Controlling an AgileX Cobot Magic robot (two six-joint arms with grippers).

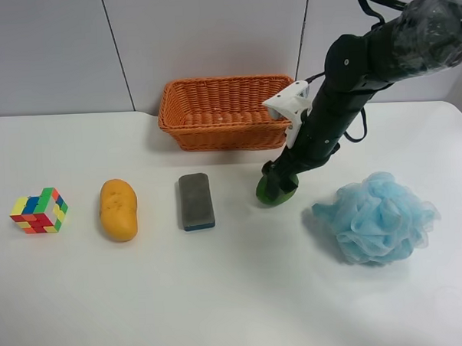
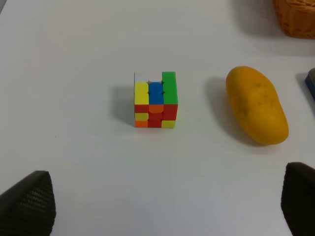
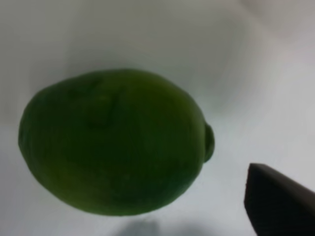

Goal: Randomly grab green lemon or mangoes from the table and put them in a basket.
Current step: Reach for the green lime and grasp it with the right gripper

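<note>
From where I stand, the job is at the reaching-in step. The right gripper (image 1: 278, 180) hangs right over the green lemon (image 1: 276, 194). The lemon sits on the white table (image 1: 236, 295), just in front of a near corner of the basket (image 1: 225, 116), between the grey sponge (image 1: 195, 201) and the blue bath puff (image 1: 375, 216). No fruit shows in the basket.

In the right wrist view only one finger (image 3: 280, 204) appears, off to the side of the lemon and not touching it. I take the jaws to be apart and clamped on nothing. The left gripper (image 2: 165, 204) is plainly spread wide and empty, looking down on the mango (image 2: 256, 105) and a coloured cube (image 2: 155, 101).

The lemon lies on its side, long axis flat on the table, with its little nub end turned toward the side where that finger shows. The arm hides most of it from the high camera, so I cannot say which way across the table it points. The mango lies flat too — long axis roughly front to back in the high view.

Next, I'd judge, the gripper should lower a touch, close firmly on the glossy skin, then lift and carry the lemon the short way to the basket. If the jaws close along the long axis, the rounded ends could slip — a wrist turn might serve better.
</note>
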